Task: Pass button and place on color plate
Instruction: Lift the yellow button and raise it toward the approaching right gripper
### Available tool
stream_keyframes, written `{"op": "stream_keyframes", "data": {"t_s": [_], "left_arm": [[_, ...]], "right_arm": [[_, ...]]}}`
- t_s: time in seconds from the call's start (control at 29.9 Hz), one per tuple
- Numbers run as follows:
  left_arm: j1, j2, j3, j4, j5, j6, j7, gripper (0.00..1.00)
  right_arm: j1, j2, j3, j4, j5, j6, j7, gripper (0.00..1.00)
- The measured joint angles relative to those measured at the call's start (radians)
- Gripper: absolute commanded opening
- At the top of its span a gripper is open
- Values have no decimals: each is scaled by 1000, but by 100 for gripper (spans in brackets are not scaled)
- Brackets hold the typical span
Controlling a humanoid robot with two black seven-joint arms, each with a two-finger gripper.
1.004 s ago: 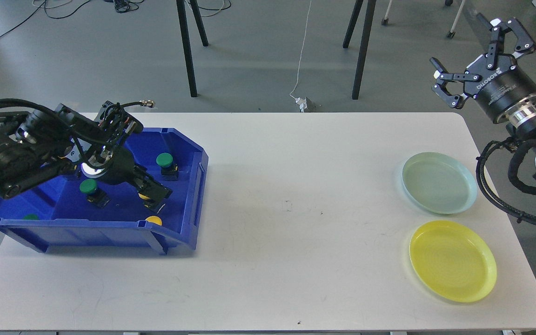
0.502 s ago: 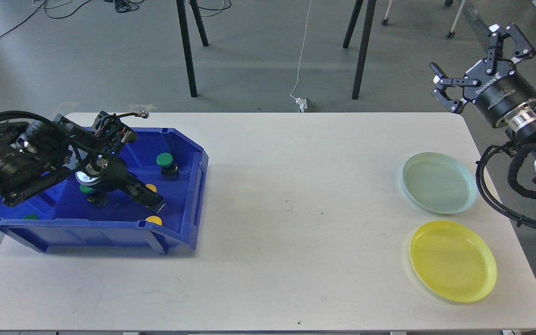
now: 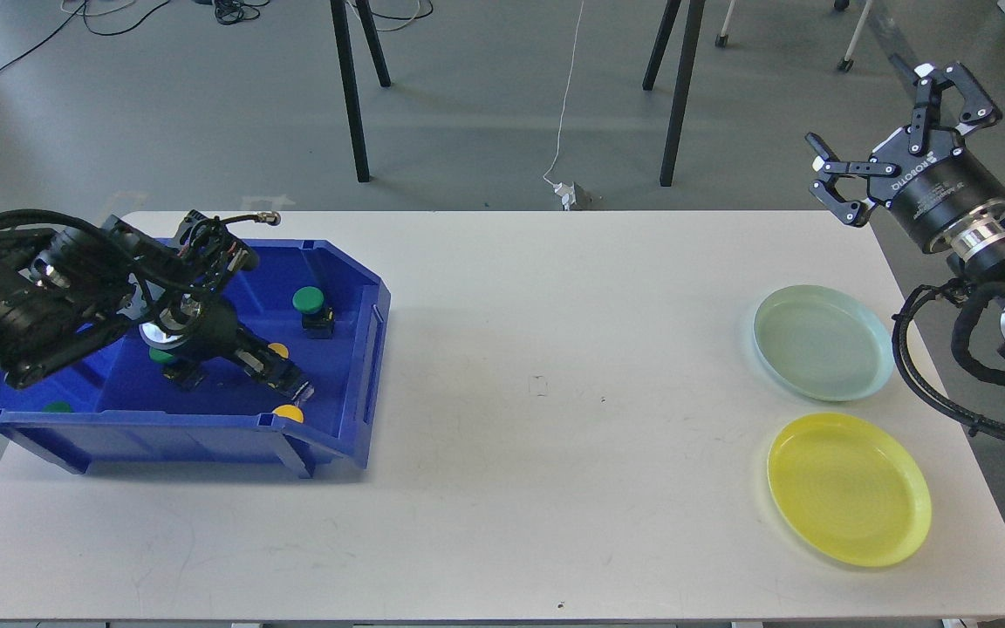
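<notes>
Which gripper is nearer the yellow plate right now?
Right. The right gripper hangs above the table's far right corner, beyond the yellow plate. The left gripper is down in the blue bin across the table.

At the upper right of the frame, the right gripper (image 3: 895,122) shows two black linkage fingers (image 3: 847,167) with pale tips on a round black body lettered ROBOTIQ in white, joined to a polished silver ring; black corrugated cable loops below it at the right edge. At the left of the frame, the left arm (image 3: 23,301) is matt black and bulky, wrapped in thin black cables, one ending in a silver connector, with a bright silver wrist ring.
</notes>
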Motion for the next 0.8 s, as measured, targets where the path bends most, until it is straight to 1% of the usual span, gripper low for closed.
{"op": "stream_keyframes", "data": {"t_s": [0.2, 0.23, 0.3, 0.37, 0.47, 0.5, 0.57, 0.6, 0.67, 0.77, 0.8], "left_arm": [[-13, 12, -8, -24, 6, 0, 0, 5], [-23, 26, -15, -46, 4, 0, 0, 5], [-76, 92, -48, -119, -6, 0, 0, 5], [-137, 196, -135, -229, -40, 0, 1, 6], [-151, 329, -322, -405, -193, 0, 1, 6], [-140, 353, -390, -458, -271, 0, 0, 6], [-105, 364, -470, -511, -429, 0, 0, 7], [-77, 348, -507, -526, -517, 0, 1, 7], [-31, 287, -557, -525, -679, 0, 1, 7], [51, 156, -589, -447, -832, 0, 0, 7], [70, 113, -593, -411, -866, 0, 0, 7]], "right_arm": [[-2, 0, 1, 0, 0, 0, 0, 100], [-2, -1, 1, 0, 0, 0, 0, 100], [-2, -1, 3, -1, 0, 0, 0, 100], [-2, -2, 14, -1, 0, 0, -1, 100], [-3, -3, 29, 8, -2, -17, -1, 100], [-3, -4, 29, 17, -6, -31, -1, 100], [-6, -9, 29, 54, -29, -66, 4, 100], [-10, -18, 29, 90, -58, -90, 15, 100], [-15, -38, 25, 180, -155, -150, 63, 100], [-24, -49, -33, 355, -357, -285, 172, 100], [-25, -50, -64, 400, -400, -324, 194, 100]]}}
